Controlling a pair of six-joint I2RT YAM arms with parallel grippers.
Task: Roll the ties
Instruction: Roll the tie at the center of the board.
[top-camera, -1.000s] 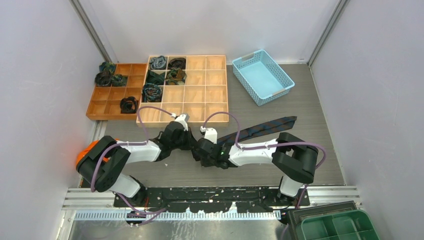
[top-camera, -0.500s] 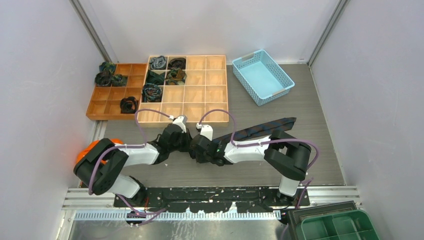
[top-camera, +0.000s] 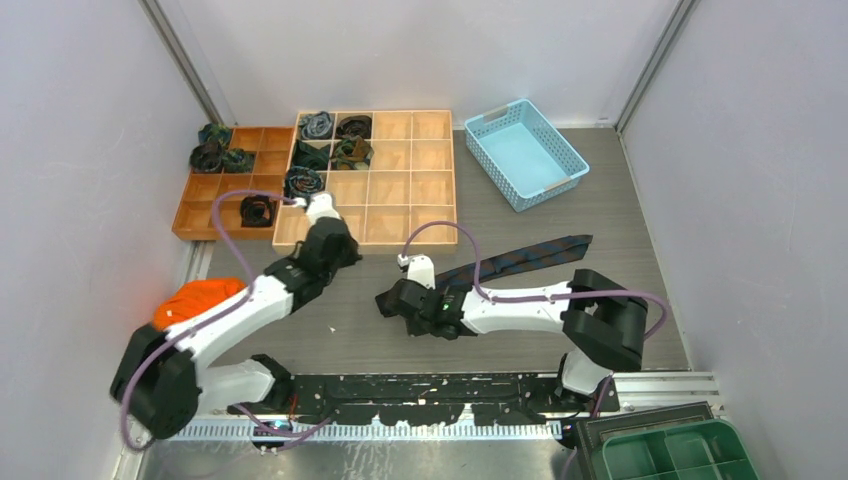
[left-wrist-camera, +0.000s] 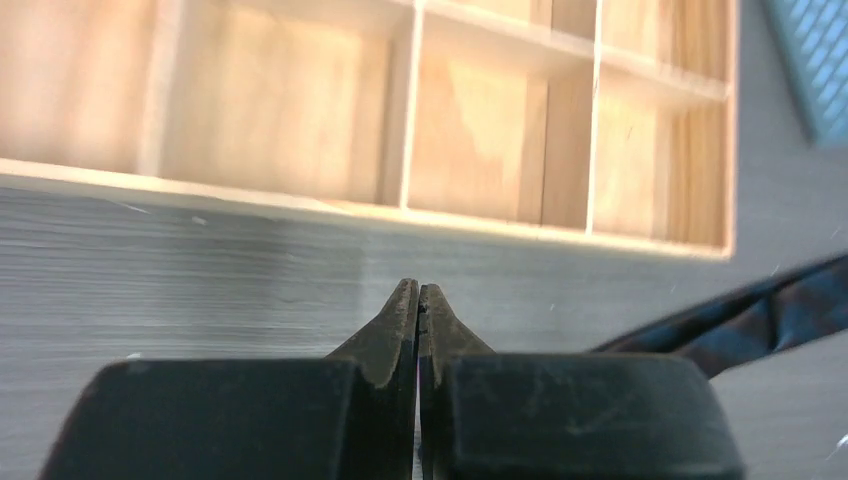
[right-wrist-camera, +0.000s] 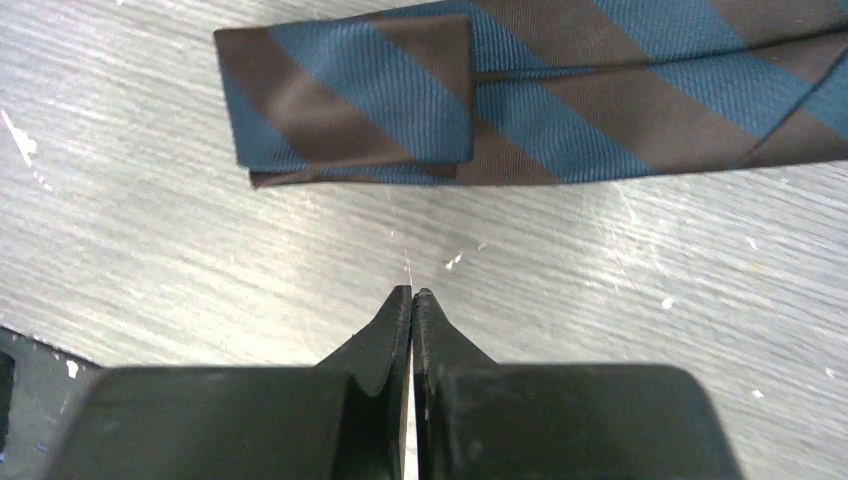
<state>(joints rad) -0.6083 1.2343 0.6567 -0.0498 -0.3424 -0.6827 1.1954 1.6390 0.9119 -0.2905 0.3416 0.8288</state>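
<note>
the long blue-and-brown striped fabric tie (top-camera: 520, 258) lay flat, slanting rightward from the pale wooden grid tray (top-camera: 430, 155), folded end nearest it; the right pincer (right-wrist-camera: 412, 292) and left pincer (left-wrist-camera: 418, 288) were pinched closed, empty.

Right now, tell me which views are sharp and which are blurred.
Top external view: evenly lit, sharp, no glare on the table. Left wrist view: the wooden tray is soft and bright, the left hand dark. Right wrist view: the striped tie is crisp.

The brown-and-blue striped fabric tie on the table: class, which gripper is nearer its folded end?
Right. The right gripper, shut, sits just short of the folded end of the tie, not touching. The left gripper, shut, is farther away by the light wooden tray.
</note>
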